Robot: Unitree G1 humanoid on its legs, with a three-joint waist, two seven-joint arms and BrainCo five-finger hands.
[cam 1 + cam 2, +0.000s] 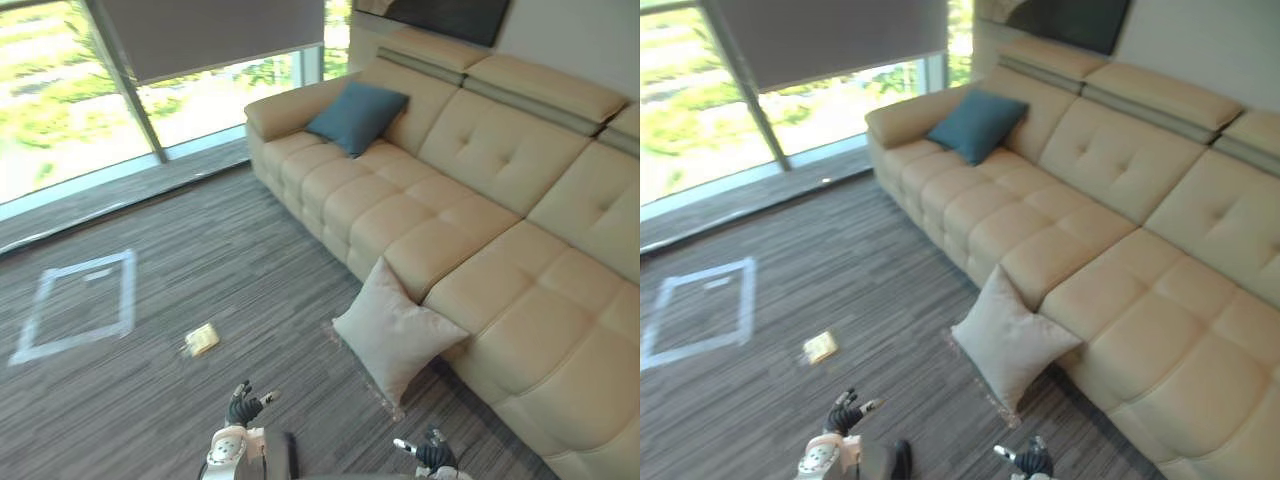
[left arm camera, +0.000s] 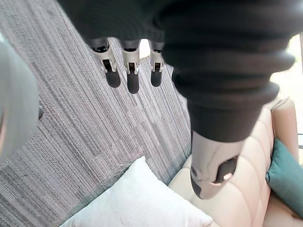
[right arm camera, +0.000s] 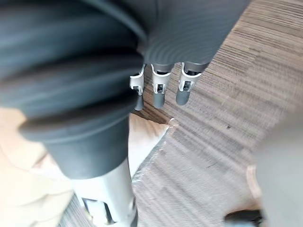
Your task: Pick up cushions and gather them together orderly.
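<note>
Cushions lay well apart: cream cushion (image 1: 395, 335) leaning on the sofa (image 1: 500, 150) front from the carpet (image 1: 200, 270), teal cushion (image 1: 357, 116) propped by its far armrest. Both left hand (image 1: 243, 405) and right hand (image 1: 432, 457) hung low, fingers straight, empty, seemingly poised to reach.

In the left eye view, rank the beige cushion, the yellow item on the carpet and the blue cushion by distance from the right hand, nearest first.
From the right hand:
1. Beige cushion, leaning against the sofa front, just ahead.
2. Yellow item, on the carpet to the left.
3. Blue cushion, at the sofa's far end.
</note>
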